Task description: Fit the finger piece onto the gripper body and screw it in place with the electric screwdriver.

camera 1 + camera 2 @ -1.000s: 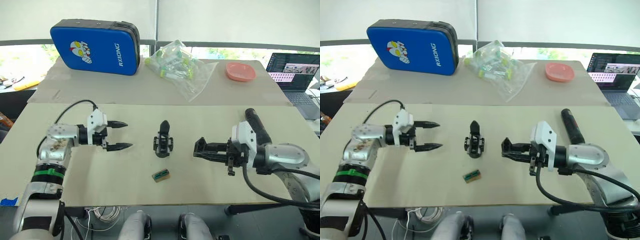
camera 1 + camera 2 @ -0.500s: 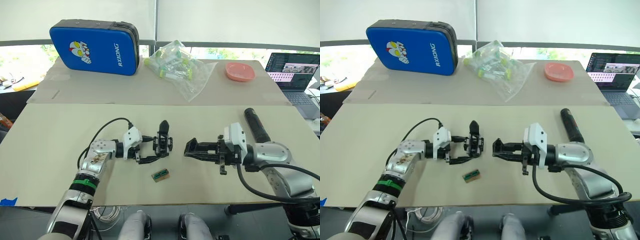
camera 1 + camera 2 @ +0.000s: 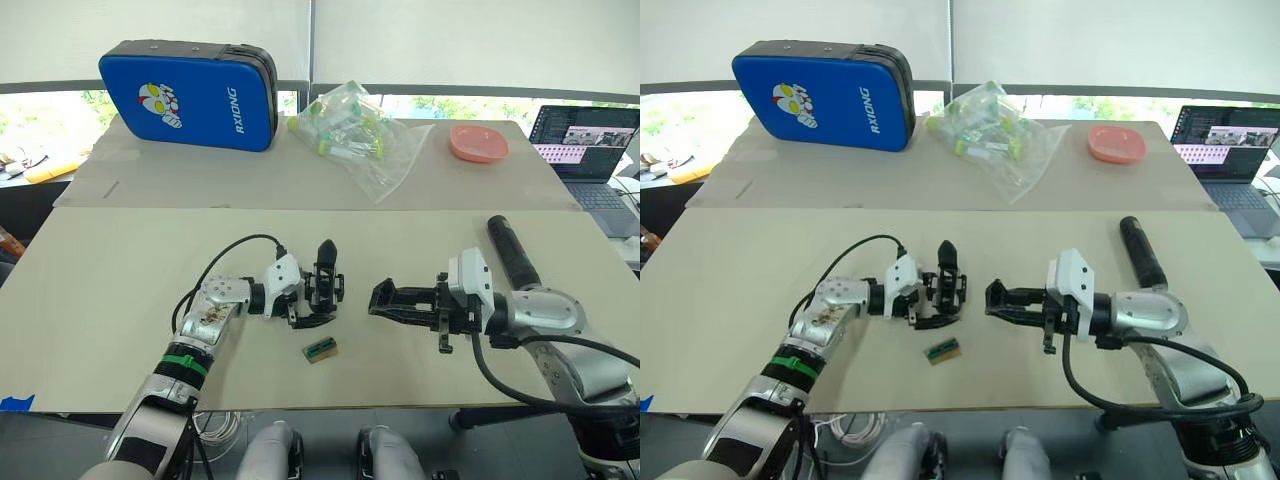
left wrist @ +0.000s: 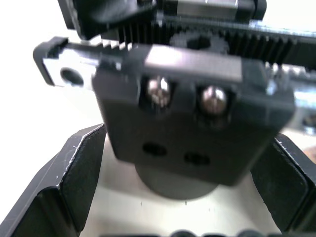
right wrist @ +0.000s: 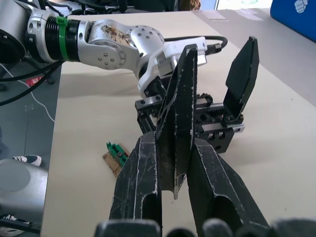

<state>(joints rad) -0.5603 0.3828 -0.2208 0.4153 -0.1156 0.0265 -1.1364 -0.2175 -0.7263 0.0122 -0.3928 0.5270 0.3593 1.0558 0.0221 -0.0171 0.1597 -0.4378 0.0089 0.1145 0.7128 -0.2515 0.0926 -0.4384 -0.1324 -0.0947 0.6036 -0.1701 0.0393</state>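
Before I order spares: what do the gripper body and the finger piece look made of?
The gripper body looks like matte black plastic with moulded rack teeth, fastened by two shiny metal screws. The finger piece, clamped in the right pincer, looks like black plastic too, its rough, layered edge hinting at 3D printing.

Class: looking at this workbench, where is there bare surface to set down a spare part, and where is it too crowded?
Free: the near table to the robot's left of the left gripper, and the strip between the grippers and the far board. Crowded: the middle, where the gripper body, the tan-and-green block and the right gripper holding the finger piece bunch together.
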